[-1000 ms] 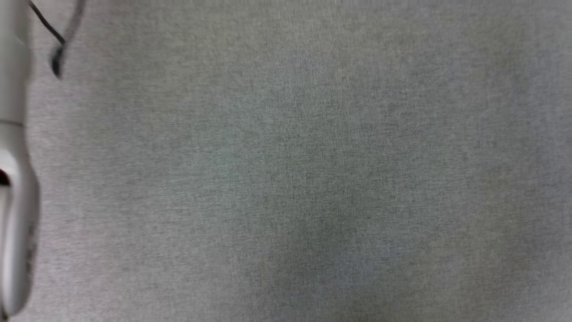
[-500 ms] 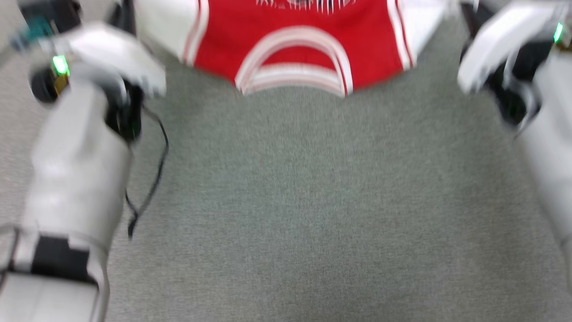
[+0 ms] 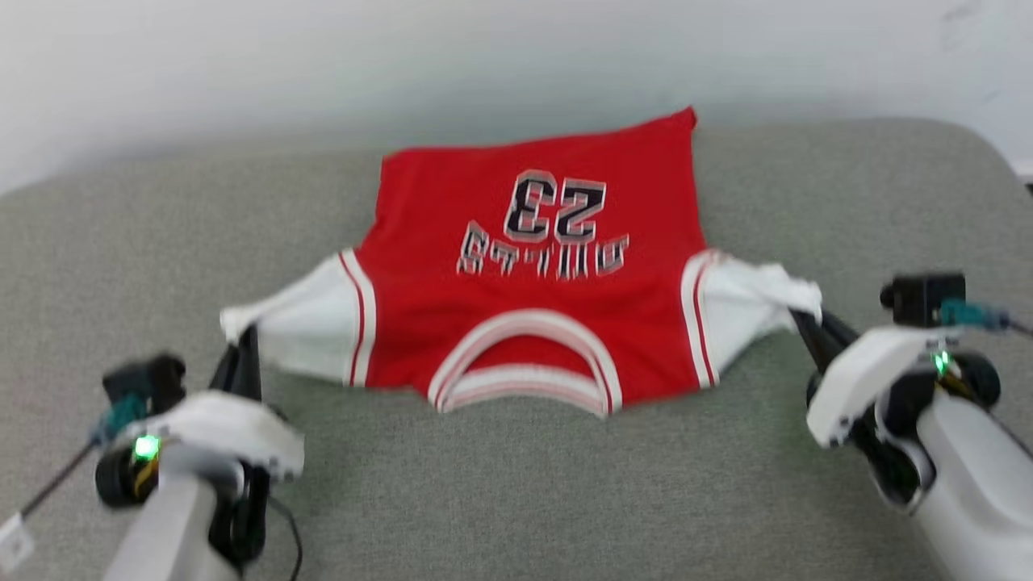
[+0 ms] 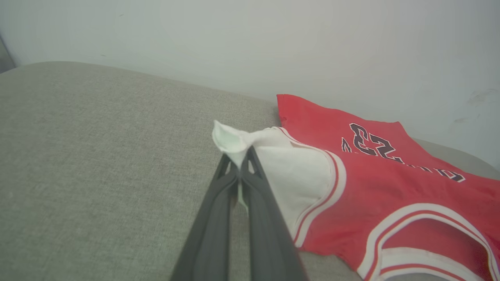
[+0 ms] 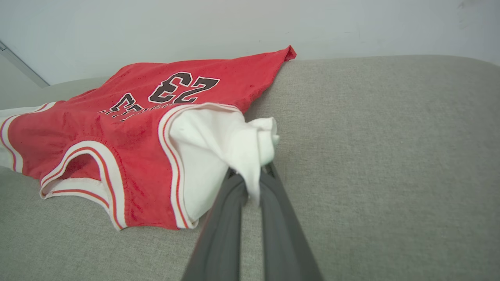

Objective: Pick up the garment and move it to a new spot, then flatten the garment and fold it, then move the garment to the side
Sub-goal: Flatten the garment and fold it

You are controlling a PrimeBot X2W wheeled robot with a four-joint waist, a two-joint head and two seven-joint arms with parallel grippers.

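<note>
The shirt point(image 3: 420, 323) is soft, matt red cloth with white cloth sleeves point(image 3: 307, 331). Under it, the cushion point(image 3: 524, 484) is grey, coarsely woven fabric. At 12 o'clock the wall point(image 3: 484, 64) looks smooth and matt. At 4 and 8 o'clock the arm shells point(image 3: 863, 379) are smooth white plastic, and the fingers point(image 4: 211, 230) are dark matt plastic.

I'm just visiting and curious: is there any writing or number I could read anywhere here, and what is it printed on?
"23": black digits with a white outline, on the red front of the garment; upside down in the head view.
A row of letters next to the number on the same red front: too blurred to read.
Nothing else here is readable.
</note>
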